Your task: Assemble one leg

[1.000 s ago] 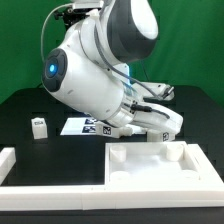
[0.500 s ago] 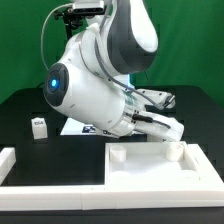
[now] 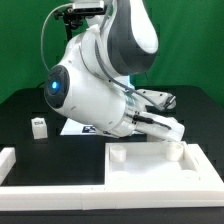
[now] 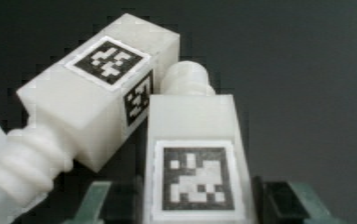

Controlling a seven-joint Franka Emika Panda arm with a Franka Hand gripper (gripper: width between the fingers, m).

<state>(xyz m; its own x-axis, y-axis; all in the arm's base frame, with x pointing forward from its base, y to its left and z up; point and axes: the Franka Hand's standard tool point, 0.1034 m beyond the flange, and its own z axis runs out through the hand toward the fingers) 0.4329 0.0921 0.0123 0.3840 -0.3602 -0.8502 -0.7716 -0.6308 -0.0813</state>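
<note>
Leg [image 4: 196,150] lies between claw [image 4: 191,197] fingers, second leg [image 4: 90,85] just beside it; whether claw is pinching or loose, cannot tell. Third leg [image 3: 38,126] stands alone at exterior frame's left, bare bench [image 3: 20,105] all round.

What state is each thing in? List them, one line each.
Gripper: open, fingers either side of a leg.
Leg between the fingers: fingers close against its sides.
Second leg: lying beside it, at an angle.
Lone leg: upright on the table, apart.
Panel: flat on the table, no leg fitted.
</note>
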